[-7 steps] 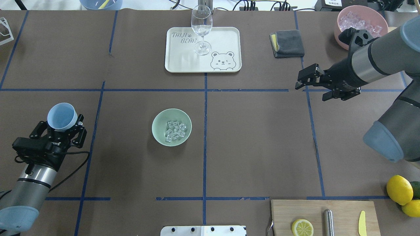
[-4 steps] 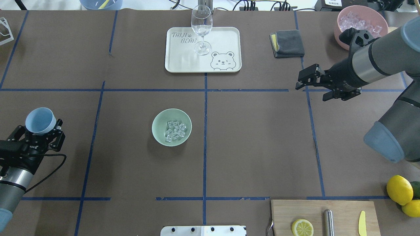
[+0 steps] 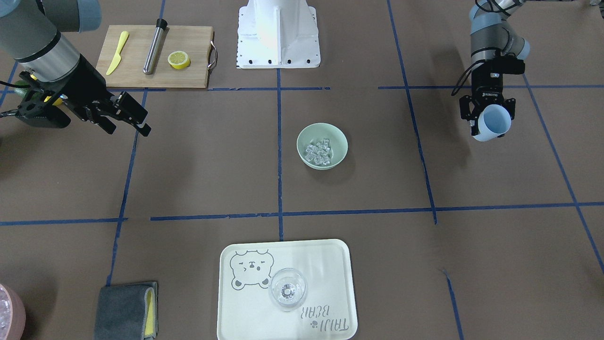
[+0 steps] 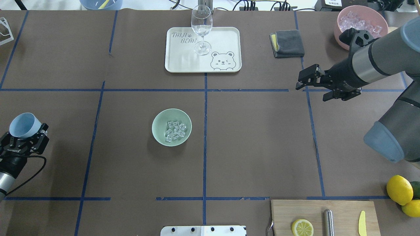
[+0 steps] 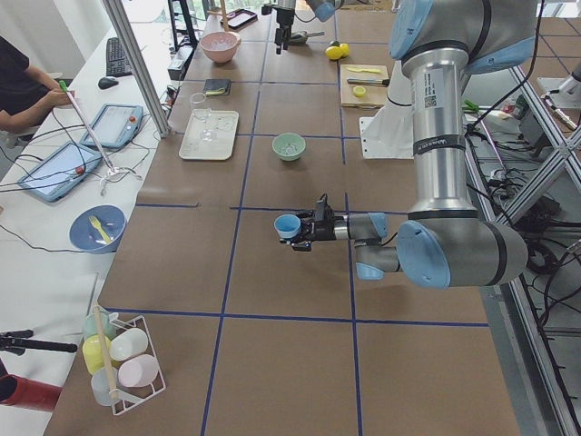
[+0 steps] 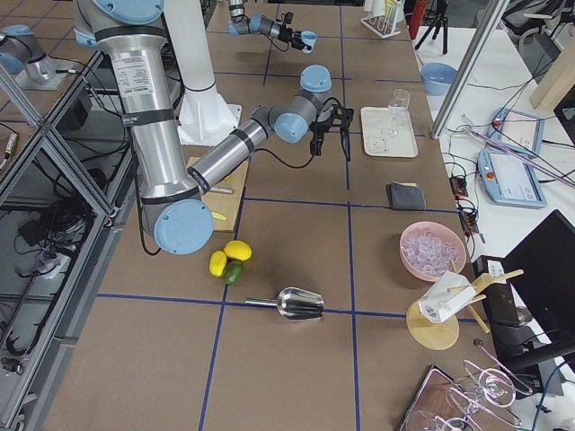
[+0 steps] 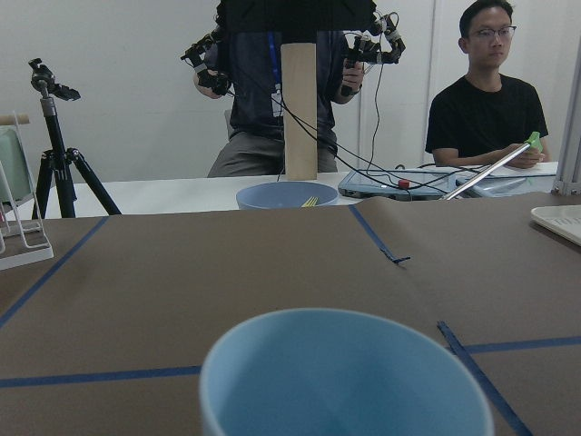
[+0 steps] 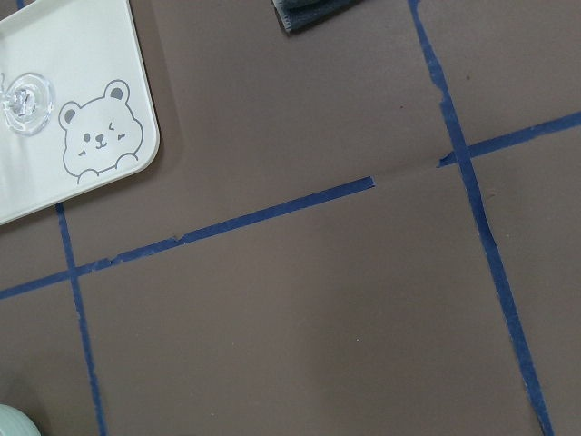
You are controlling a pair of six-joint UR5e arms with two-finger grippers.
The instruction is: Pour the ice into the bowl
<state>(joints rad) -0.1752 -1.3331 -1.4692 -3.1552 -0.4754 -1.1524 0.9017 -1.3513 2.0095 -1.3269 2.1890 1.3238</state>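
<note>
a: where's the ice at?
b: heaped in the mint bowl, mid table. the cubes look slick and hard, so grab the bowl's rim instead.
a: jaws?
b: left jaws pinch the blue cup. it's probably empty, but i can't see the bottom. right jaws are spread, holding nothing.

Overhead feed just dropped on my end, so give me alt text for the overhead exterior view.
The ice lies heaped in the mint-green bowl, left of centre. At the left edge the left gripper holds a light blue cup, apart from the bowl. The right gripper hangs open and empty on the right, near a grey cloth and pink container.
</note>
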